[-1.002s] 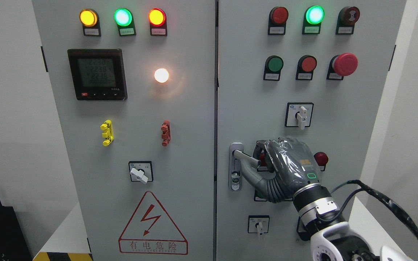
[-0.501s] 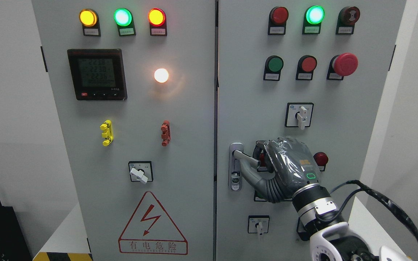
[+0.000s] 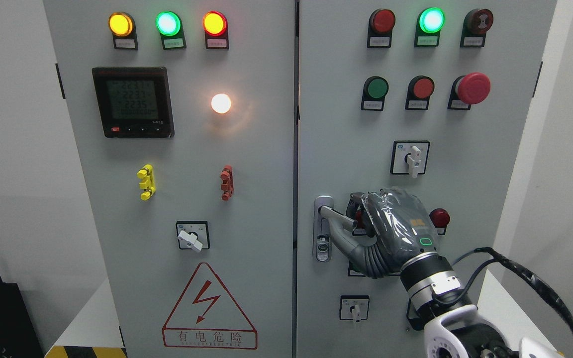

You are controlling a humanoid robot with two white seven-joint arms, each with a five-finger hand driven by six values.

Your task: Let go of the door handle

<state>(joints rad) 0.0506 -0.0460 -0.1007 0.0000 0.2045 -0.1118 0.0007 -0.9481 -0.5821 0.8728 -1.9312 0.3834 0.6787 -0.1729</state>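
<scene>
Right hand [image 3: 391,228] grips the door handle [image 3: 334,215]; warning sign [image 3: 209,308] reads "有电危险".

door handle [image 3: 335,217] | silver lever, angled out rightward | right door's left edge | apparently gripped

- One view only, from the robot's head, facing the front of a grey two-door cabinet [image 3: 192,149] almost square-on, with a slight downward tilt (the cabinet's sides lean inward toward the bottom of the frame).
- The camera stands near: the doors fill most of the width, and the cabinet's top and bottom edges are cut off.
- The seam between the doors [image 3: 296,174] runs close to the picture's middle.
- Strips of pale wall [image 3: 8,149] show at both sides.
- The right arm comes in at the lower right corner, its right hand [image 3: 391,228] at the cabinet door.
- With no second view, nothing is shared.
</scene>
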